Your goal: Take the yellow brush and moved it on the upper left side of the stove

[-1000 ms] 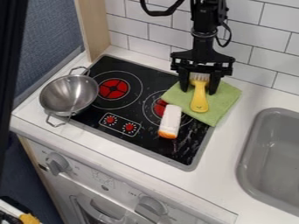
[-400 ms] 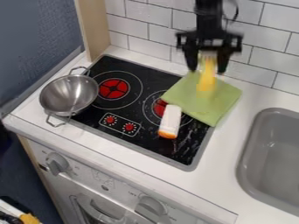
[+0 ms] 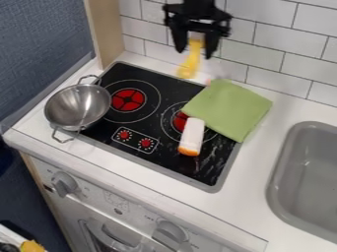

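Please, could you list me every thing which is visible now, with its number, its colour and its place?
brush: one, yellow, in the air near the tiled wall
cloth: one, green, partly on the stove's right side, partly on the counter
two-handled bowl: one, silver, at the stove's left edge
elongated object: one, white and orange, on the stove
stove: one, black with red markings, on the counter
counter: one, white, around the stove
sink: one, grey, right
large knobs: two, grey, below the counter
tiled wall: one, white, behind
wooden panel: one, light brown, upper left
gripper: one, black, top, holding the brush
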Motion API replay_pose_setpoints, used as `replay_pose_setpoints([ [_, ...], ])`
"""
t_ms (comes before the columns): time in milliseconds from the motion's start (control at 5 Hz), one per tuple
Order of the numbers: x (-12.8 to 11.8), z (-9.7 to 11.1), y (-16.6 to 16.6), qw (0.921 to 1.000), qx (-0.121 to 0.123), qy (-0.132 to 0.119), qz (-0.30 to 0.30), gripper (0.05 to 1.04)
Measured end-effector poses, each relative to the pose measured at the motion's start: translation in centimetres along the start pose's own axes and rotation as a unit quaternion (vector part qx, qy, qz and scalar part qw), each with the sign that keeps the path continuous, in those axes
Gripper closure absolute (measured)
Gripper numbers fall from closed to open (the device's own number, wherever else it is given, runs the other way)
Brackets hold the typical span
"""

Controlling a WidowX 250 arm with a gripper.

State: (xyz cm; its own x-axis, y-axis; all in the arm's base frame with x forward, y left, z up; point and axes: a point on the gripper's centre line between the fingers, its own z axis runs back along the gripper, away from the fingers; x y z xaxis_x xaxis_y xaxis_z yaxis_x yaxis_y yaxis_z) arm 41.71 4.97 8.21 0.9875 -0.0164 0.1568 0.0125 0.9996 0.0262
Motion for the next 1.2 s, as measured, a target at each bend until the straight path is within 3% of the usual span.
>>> replay_pose_setpoints([
  [400,0.0,-1.5,6.5,0.9999,0.015,0.000,-0.002,0.339],
  [800,-1.3,-3.4,6.9,0.9999,0.001,0.016,-0.007,0.339],
  [1000,-2.0,-5.5,6.9,0.9990,-0.004,0.044,-0.008,0.339],
  [1200,-1.8,-5.8,7.0,0.9989,-0.003,0.046,-0.008,0.276],
])
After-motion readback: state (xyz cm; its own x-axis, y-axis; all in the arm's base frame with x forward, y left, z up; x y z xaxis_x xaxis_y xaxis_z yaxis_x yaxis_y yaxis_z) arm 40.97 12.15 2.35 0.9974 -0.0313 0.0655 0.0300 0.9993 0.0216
